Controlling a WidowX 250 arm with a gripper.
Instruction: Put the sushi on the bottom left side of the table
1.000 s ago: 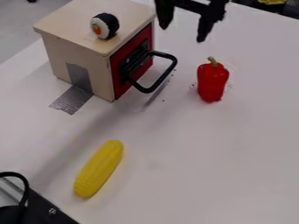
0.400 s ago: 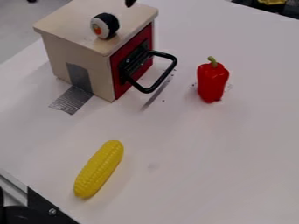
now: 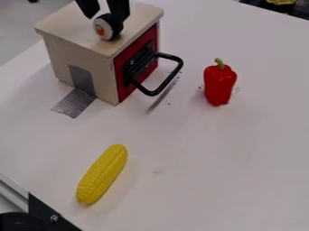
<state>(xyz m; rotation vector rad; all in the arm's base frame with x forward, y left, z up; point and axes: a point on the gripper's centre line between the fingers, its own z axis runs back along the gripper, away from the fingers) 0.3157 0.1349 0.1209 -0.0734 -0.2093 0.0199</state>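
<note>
My fingers [image 3: 89,6] are open, one on each side above the sushi [image 3: 109,26], which sits on top of the box [image 3: 72,21]. I should line up so the sushi is in the middle, then go down slowly. If I come in crooked, I could bump it and it could roll off. I want to squeeze softly but snugly, low on its sides, and not push on the box. Then I should lift straight up before I go over to the bottom left of the desk [image 3: 36,144], and put it down gently, keeping off the corn [image 3: 102,175].

The finger nearer the red door [image 3: 138,58] comes right by the sushi, and I can't tell if they touch. The sushi's back is hidden. The tops of my fingers are cut off, and so is the black thing [image 3: 27,223] in the bottom left corner.
</note>
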